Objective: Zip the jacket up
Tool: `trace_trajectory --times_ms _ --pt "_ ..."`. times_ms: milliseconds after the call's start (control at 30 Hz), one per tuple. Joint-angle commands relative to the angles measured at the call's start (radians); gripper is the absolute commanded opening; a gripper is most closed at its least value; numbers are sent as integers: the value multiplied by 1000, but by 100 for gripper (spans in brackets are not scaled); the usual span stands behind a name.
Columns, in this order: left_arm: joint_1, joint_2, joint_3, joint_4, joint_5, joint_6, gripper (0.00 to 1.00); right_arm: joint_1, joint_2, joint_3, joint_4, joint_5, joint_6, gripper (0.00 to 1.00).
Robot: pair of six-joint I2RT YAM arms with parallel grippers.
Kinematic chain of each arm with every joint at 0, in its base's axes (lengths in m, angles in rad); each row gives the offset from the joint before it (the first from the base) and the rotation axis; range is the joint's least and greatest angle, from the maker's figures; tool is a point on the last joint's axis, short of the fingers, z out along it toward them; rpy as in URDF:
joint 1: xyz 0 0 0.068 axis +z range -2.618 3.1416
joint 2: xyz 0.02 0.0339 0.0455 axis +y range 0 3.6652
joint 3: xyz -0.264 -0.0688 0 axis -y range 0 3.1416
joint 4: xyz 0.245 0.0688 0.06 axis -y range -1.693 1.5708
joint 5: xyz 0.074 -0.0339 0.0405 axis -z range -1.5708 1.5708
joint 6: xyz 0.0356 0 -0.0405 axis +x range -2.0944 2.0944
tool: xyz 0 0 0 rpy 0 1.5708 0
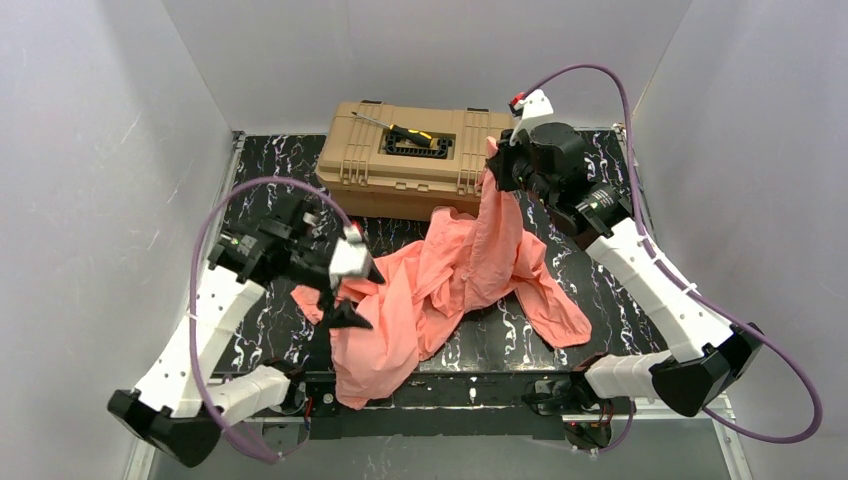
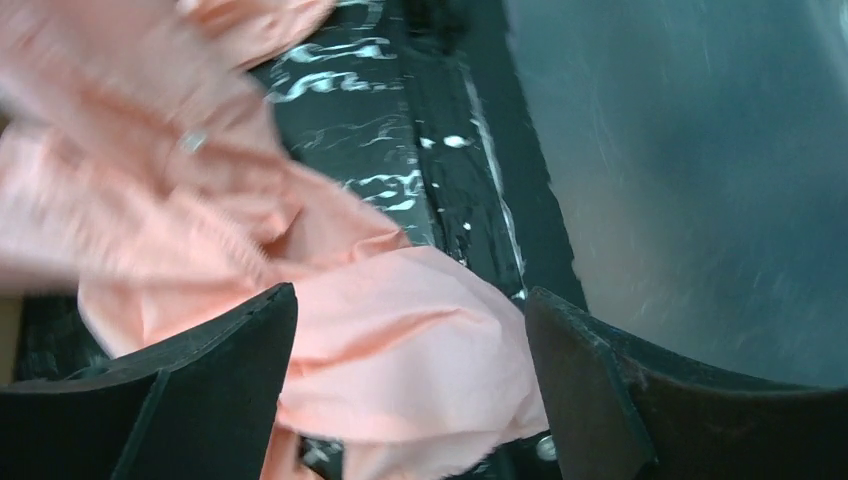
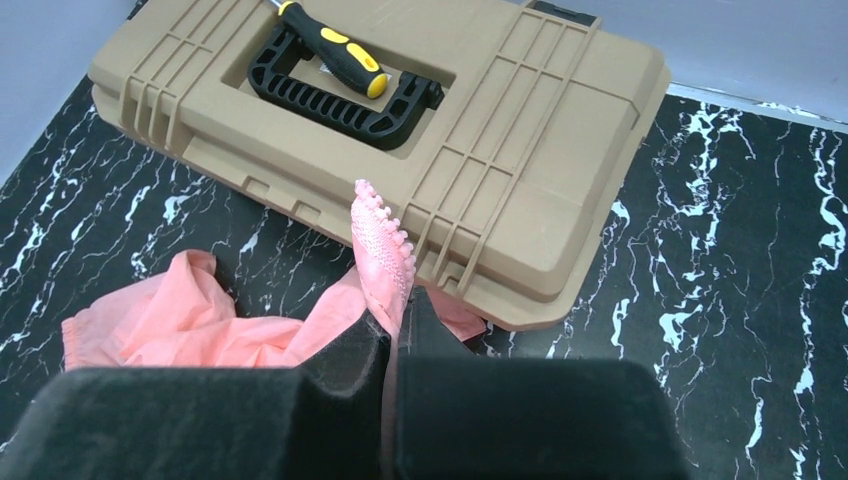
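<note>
The salmon-pink jacket (image 1: 440,280) lies crumpled across the middle of the black marbled table (image 1: 600,170). My right gripper (image 1: 497,165) is shut on a strip of the jacket's edge (image 3: 382,250) and holds it lifted near the toolbox's right front corner; the strip sticks out beyond the fingers. My left gripper (image 1: 345,295) is open above the jacket's left part near the table's front edge. In the left wrist view, pink fabric (image 2: 400,340) lies between and below the open fingers (image 2: 230,370); a small metal snap (image 2: 192,141) shows on the fabric.
A tan toolbox (image 1: 415,155) stands at the back of the table with a yellow-handled screwdriver (image 3: 335,50) on its black handle. White walls enclose the table on the left, back and right. The table's front edge (image 2: 520,200) runs close beside the left gripper.
</note>
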Motion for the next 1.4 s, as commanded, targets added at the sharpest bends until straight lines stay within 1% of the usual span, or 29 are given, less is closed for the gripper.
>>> trace_trajectory --times_ms 0,33,67,167,200,267,333,467,600,700,800,833,867,900,933,1000,1033,1067,1167,1233,1300,1367 --pt "-307 -34 -73 -89 -126 501 89 -4 7 11 24 -27 15 1" --pt "-368 -27 -97 -124 -151 581 96 -4 6 4 21 -30 18 1" --pt "-410 -13 -116 -163 -160 670 98 -4 5 -5 19 -32 21 1" --pt "-497 67 -161 -272 -187 928 98 -4 1 -25 12 -36 25 1" --pt "-521 95 -179 -297 -208 992 98 -4 1 -27 8 -37 26 1" --pt "-548 141 -224 -295 -239 1088 98 -4 3 -30 1 -43 28 1" --pt "-565 178 -274 -257 -272 1163 98 -4 10 -28 -4 -51 34 1" --pt "-606 250 -358 -92 -342 1236 96 -4 22 -26 -13 -67 44 1" --pt "-639 359 -365 94 -393 1257 96 -4 12 -43 -5 -84 56 1" --pt "-653 440 -350 156 -435 1301 98 -4 6 -60 -4 -103 70 1" --pt "-663 506 -365 176 -506 1355 97 -4 -5 -79 1 -115 76 1" --pt "-665 518 -376 181 -529 1363 95 -4 -10 -84 5 -117 76 1" --pt "-665 526 -385 188 -553 1357 90 -4 -16 -87 9 -116 75 1" --pt "-665 534 -396 200 -580 1341 83 -4 -20 -88 6 -112 72 1" --pt "-665 539 -405 220 -606 1308 71 -4 -23 -87 3 -112 69 1" --pt "-665 528 -413 289 -633 1183 27 -4 -26 -79 -6 -111 63 1" --pt "-664 508 -404 319 -637 1109 11 -4 -27 -75 -10 -111 60 1" --pt "-662 483 -390 345 -641 1046 0 -4 -29 -74 -12 -115 58 1" --pt "-605 341 -374 498 -601 873 0 -5 -37 -83 -12 -114 51 1" --pt "-537 227 -379 598 -508 791 0 -4 -39 -90 -10 -113 49 1" --pt "-464 95 -439 801 -452 660 0 -5 -45 -99 -6 -102 49 1" --pt "-393 -20 -539 1075 -424 496 0 -5 -58 -122 7 -88 51 1"
